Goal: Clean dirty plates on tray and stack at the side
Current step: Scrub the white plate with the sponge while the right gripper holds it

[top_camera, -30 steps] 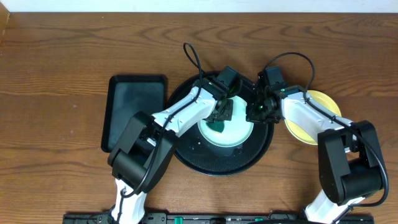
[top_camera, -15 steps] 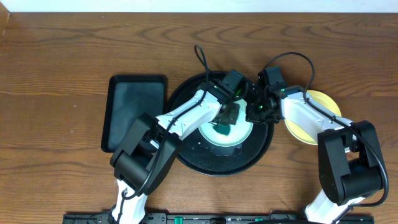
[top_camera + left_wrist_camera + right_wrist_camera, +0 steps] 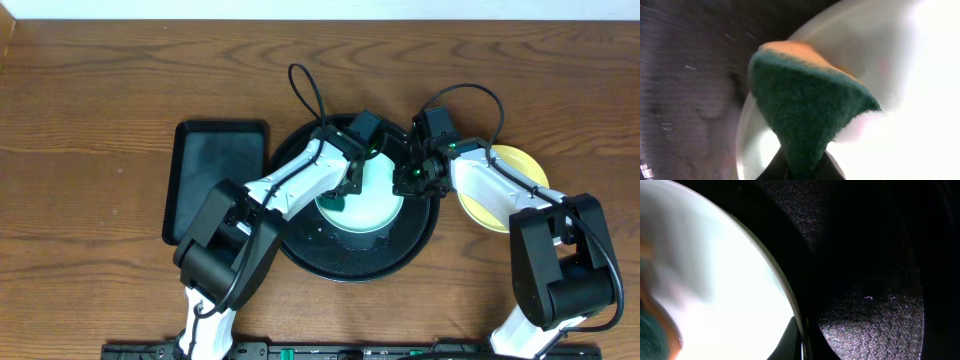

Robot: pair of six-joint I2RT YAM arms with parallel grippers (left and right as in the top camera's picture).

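A pale mint-blue plate (image 3: 368, 205) lies in the round black tray (image 3: 330, 262). My left gripper (image 3: 345, 190) is shut on a green sponge (image 3: 334, 203) and presses it on the plate's left part; the sponge fills the left wrist view (image 3: 805, 105) over the plate (image 3: 905, 75). My right gripper (image 3: 410, 182) is shut on the plate's right rim, seen in the right wrist view (image 3: 802, 330) with the plate (image 3: 715, 270) beside the tray floor (image 3: 870, 280). A pale yellow plate (image 3: 510, 190) lies on the table right of the tray. A third plate is not visible.
A smaller black rectangular tray (image 3: 215, 175) lies left of the round tray. Arm cables loop above the round tray's far rim (image 3: 310, 90). The brown wooden table (image 3: 90, 200) extends to both sides.
My left gripper has swept the sponge across the plate: rightward toward the middle, then back to the plate's left part. The right gripper has kept its hold on the rim.
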